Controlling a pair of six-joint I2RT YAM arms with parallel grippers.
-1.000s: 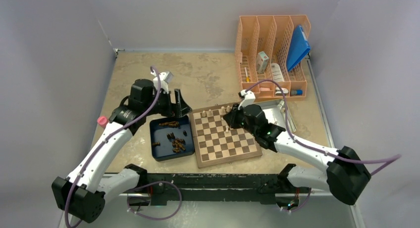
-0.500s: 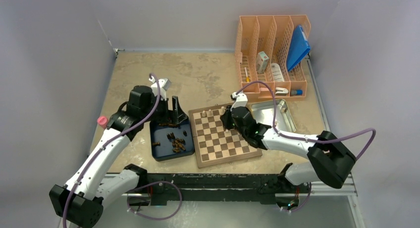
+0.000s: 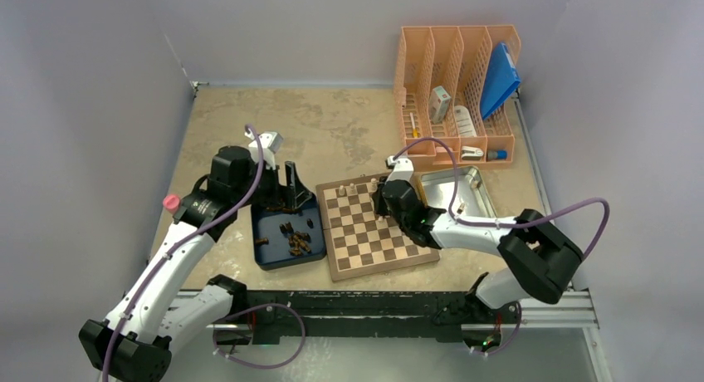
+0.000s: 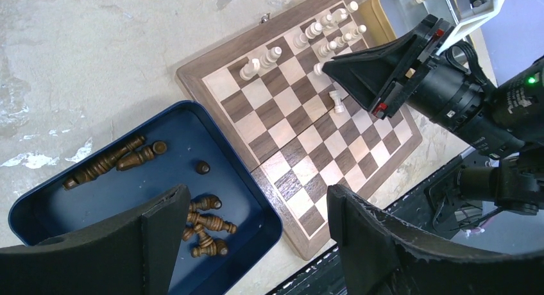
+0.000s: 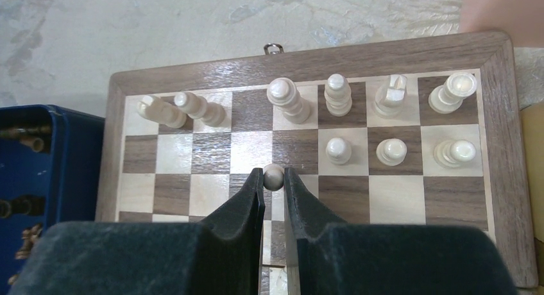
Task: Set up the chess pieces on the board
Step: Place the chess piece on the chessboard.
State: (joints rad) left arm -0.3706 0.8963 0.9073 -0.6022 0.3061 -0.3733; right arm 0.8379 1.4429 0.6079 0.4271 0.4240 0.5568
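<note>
Right jaws grip pale pawn (image 5: pixel 274 175) beside pawn row (image 5: pixel 392 152) on board (image 5: pixel 308 58) to extend it; left jaws gape over tray (image 4: pixel 160 173).

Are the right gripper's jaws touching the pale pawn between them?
Touching. Right wrist view: jaws of the right gripper pinch the pale pawn from both sides, no gap.

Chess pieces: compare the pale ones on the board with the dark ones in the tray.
Pale pieces are cream, dark pieces brown. Pale pieces stand in rows on the board; dark pieces mostly lie loose in the blue tray. The right gripper grips one pale pawn, no dark piece.
</note>
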